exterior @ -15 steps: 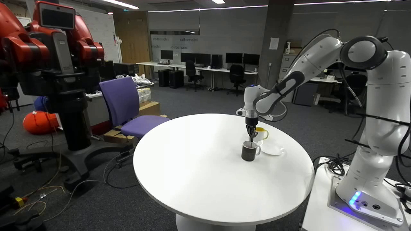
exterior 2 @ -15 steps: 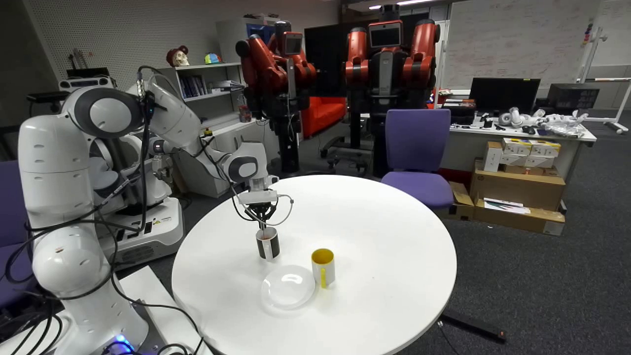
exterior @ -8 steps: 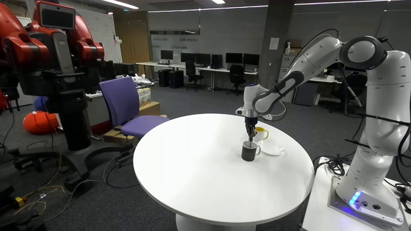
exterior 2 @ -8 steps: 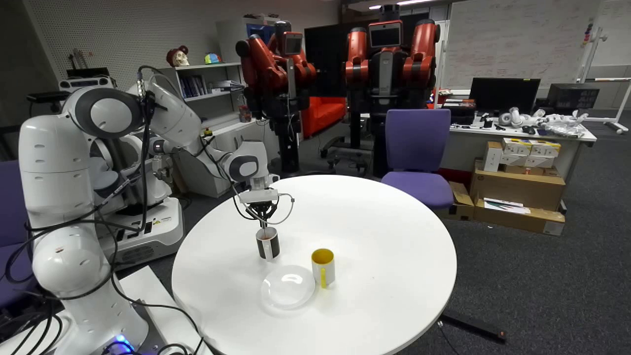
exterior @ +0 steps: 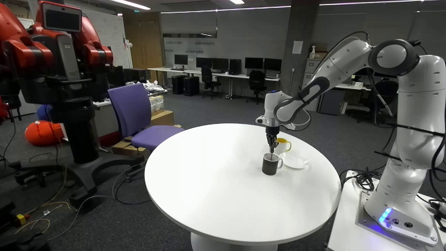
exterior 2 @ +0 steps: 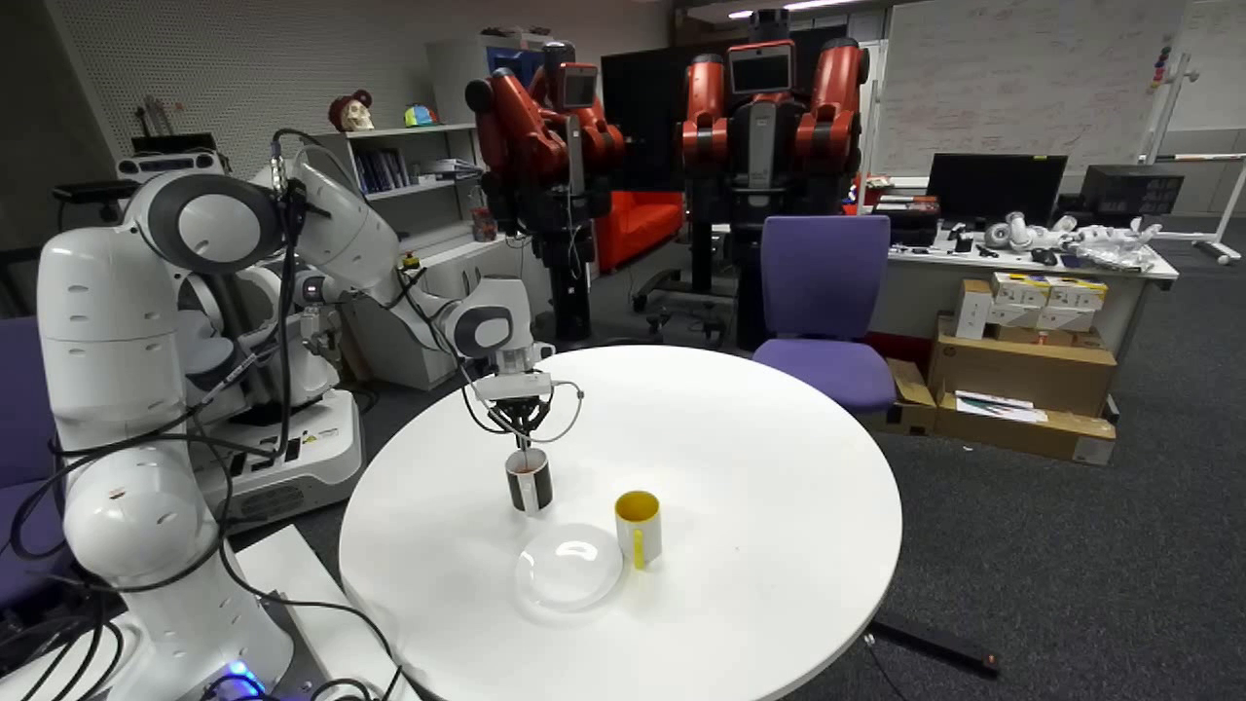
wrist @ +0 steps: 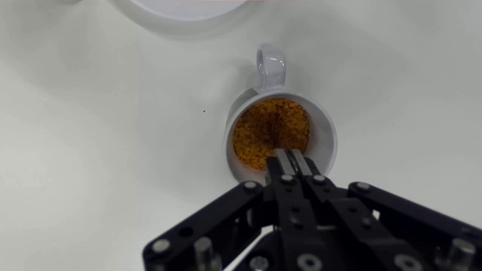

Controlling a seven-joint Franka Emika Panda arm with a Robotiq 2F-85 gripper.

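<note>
In an exterior view, your robot arm (exterior: 343,71) reaches across a round white table (exterior: 209,184), its hand (exterior: 272,151) hanging directly above a dark mug (exterior: 269,167) that stands upright, white handle to the side. The hand is closed, its tips pinched on a thin utensil (exterior: 272,156) whose lower end runs down inside the rim. Behind the hand and partly hidden by it, you see a yellow-lined mug (exterior: 281,147); a white plate (exterior: 296,162) lies beside that. At the frame's left, a purple chair (exterior: 129,108) stands by the table and a red robot (exterior: 69,62) with a screen stands farther out. In an exterior view, the dark mug turns its handle toward the camera, near the plate but apart from it, while the yellow-lined mug stands so close beside the plate that you cannot tell whether the two touch. A red sofa (exterior 2: 642,229) and cardboard boxes (exterior 2: 1017,370) stand in the background. In the wrist view, you look down into the dark mug, where orange flakes (wrist: 252,130) cover the bottom. The fingers (wrist: 285,162) overlap its opening, pads almost meeting, the thin utensil squeezed between them; its far end is hard to make out among the flakes
</note>
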